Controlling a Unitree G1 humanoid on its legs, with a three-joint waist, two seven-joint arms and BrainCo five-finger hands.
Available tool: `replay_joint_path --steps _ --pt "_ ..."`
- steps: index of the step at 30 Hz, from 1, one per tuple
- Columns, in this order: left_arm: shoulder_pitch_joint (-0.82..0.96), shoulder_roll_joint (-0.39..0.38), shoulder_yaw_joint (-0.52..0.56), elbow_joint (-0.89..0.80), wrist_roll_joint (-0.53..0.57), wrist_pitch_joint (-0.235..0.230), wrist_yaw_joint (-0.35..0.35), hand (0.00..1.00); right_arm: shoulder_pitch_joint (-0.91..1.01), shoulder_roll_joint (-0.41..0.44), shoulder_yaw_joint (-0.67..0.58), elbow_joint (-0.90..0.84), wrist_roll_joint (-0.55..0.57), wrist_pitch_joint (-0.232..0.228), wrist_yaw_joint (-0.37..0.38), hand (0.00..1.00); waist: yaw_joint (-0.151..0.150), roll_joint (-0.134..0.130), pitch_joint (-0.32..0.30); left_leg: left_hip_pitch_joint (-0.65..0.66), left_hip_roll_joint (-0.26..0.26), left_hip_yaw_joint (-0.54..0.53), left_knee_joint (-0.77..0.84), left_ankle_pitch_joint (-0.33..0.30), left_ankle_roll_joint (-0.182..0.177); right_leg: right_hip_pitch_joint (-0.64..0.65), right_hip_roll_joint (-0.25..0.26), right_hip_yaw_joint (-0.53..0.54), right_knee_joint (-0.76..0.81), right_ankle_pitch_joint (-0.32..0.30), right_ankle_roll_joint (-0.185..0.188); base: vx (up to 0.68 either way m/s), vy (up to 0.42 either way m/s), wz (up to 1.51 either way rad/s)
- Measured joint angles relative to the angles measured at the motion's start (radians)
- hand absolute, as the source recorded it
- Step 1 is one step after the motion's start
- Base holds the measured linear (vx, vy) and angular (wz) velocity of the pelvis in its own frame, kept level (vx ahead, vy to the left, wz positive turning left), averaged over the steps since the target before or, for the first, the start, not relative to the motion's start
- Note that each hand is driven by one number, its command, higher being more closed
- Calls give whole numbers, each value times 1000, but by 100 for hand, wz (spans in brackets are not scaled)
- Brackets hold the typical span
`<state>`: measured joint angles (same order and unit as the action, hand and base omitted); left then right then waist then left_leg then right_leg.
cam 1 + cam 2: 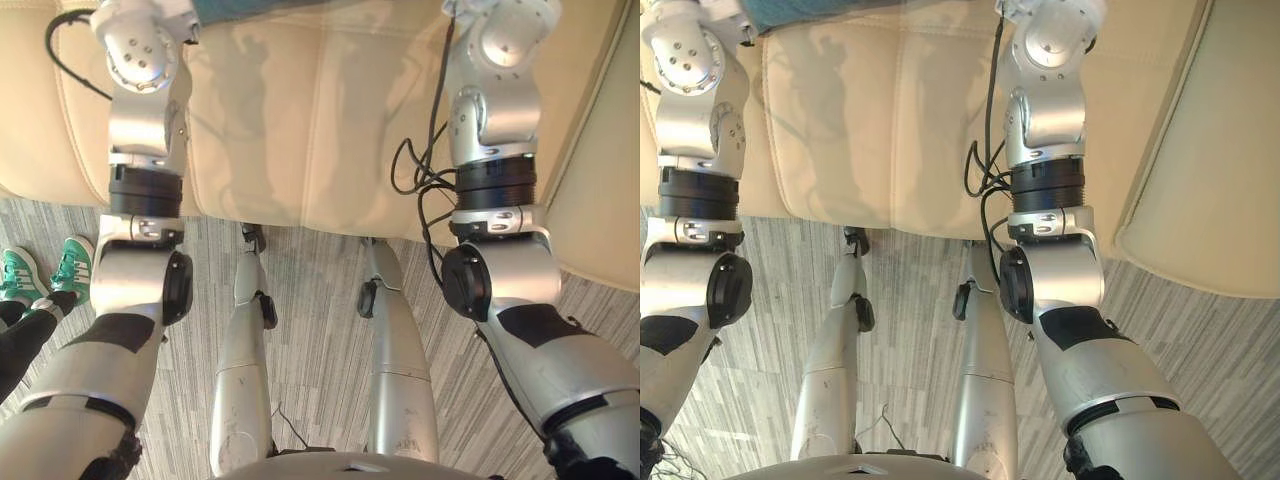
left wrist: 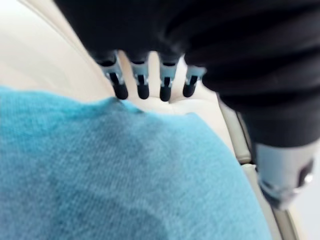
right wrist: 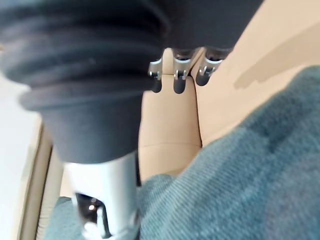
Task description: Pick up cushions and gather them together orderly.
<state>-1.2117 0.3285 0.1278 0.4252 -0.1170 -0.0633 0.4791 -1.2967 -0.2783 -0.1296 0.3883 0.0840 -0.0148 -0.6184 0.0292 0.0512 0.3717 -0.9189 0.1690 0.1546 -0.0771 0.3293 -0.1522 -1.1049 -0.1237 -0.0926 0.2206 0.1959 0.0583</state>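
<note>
No text, label, number or sign can be read on the sofa [image 1: 300,120], the blue cushion [image 2: 100,175] or the carpet [image 1: 312,300].

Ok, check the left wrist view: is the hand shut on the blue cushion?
No, the left hand holds its fingers straight, reaching past the cushion.

Bright daylight (soft sheen on sofa [image 1: 330,150])

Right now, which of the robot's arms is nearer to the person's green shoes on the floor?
Left. The left arm passes right beside the green shoes; the right arm is on the far side, well away.
</note>
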Motion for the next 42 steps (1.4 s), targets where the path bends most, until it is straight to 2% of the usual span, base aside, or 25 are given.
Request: replay_joint_path --steps 5,7,11,16,19,21,27,31,34,42 --pt "107 17 47 -81 -19 -7 14 0 48 -57 3 -72 -12 4 9 0 3 0 0 37 10 5 0 0 0 33 11 0 2 -2 -3 23 -46 -5" --pt "136 31 68 -112 -38 -30 14 0 74 -95 6 -103 -25 5 44 0 2 0 0 49 13 6 0 -5 8 43 14 -1 6 -3 -6 7 -50 -2" --pt "212 59 77 -204 -67 -45 10 0 147 -129 41 -188 -78 20 91 0 4 -1 0 64 14 13 0 -13 13 55 15 -1 5 -12 -1 4 -27 -3" --pt "397 42 149 -343 -78 -72 7 0 287 -135 48 -323 -120 21 117 0 -1 -1 0 121 15 12 0 -11 13 108 14 -6 15 -13 -6 14 -10 0" --pt "512 28 176 -410 -78 -83 -1 0 377 -147 48 -390 -130 18 139 0 -2 -1 1 170 13 8 0 -15 12 151 7 -18 43 -43 -7 -4 -25 11" --pt "583 1 186 -462 -78 -108 -9 0 439 -163 50 -453 -130 9 171 0 3 -1 1 185 13 4 0 -28 21 164 1 -33 58 -68 -9 -31 -27 12" --pt "758 -71 172 -463 -78 -111 -83 0 546 -165 61 -454 -130 -5 254 0 5 -2 0 225 -2 -2 0 -33 27 207 -21 -57 71 -74 -9 -32 -19 8" --pt "812 -78 133 -454 -77 -111 -116 0 548 -165 98 -445 -130 -13 289 0 15 -2 0 242 -5 -5 0 -29 33 220 -29 -60 83 -84 -9 -4 -28 4" --pt "834 -100 123 -451 -76 -111 -126 0 544 -165 101 -404 -130 -29 298 0 25 -1 0 243 -5 -17 0 -25 32 223 -34 -72 96 -93 -10 3 -38 9" --pt "860 -127 106 -442 -80 -115 -137 0 490 -165 107 -269 -129 -25 309 0 47 -1 0 238 -20 -38 0 -28 38 223 -53 -89 120 -116 -5 8 -47 10"
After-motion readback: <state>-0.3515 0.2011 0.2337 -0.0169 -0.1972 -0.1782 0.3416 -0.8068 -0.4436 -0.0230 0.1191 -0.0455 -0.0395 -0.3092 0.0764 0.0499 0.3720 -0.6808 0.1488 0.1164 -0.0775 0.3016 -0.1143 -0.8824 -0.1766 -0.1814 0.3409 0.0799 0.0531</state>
